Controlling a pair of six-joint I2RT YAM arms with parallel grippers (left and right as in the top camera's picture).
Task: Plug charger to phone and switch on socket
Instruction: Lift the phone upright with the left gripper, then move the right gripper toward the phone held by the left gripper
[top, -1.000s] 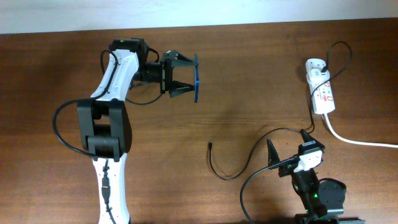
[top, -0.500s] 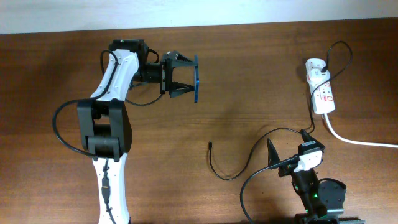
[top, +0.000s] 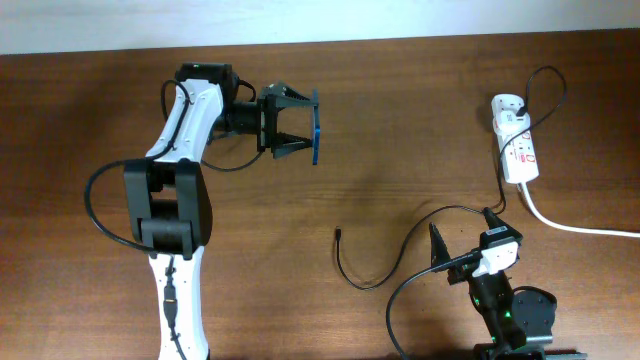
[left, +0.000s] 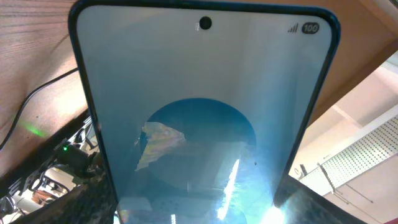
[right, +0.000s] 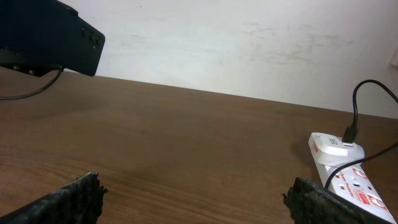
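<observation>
Holding: the left end effector (top: 310, 125) is clenched on the phone (top: 315, 126), with its two black fingers pressing the slim frame from opposite sides.
Phone: a thin flat slab with rounded corners and a dark frame, in the upper left part of the scene. From overhead it is turned on edge, so only a narrow blue strip shows. In the left wrist view its glossy pale-blue glass fills the picture, with a small round camera hole near the top.
Right end effector (top: 462, 232): released, with its two dark, rough-edged fingers spread wide and nothing between them. It sits low at the lower right.
Charger (top: 362, 284): a thin, limp black cable. It leaves a white adapter (right: 336, 144) on the socket, loops upward, then curves across the wood past the right end effector. Its tiny connector tip (top: 339, 234) lies on bare wood between the two arms, well apart from the phone.
Socket (top: 517, 140): a white oblong plastic strip with red markings, lying flat at the far right. A thick, smooth white cord (top: 580, 228) runs from its near end toward the right edge.
Counter (top: 400, 120): brown wood, matt, with a fine straight grain.
</observation>
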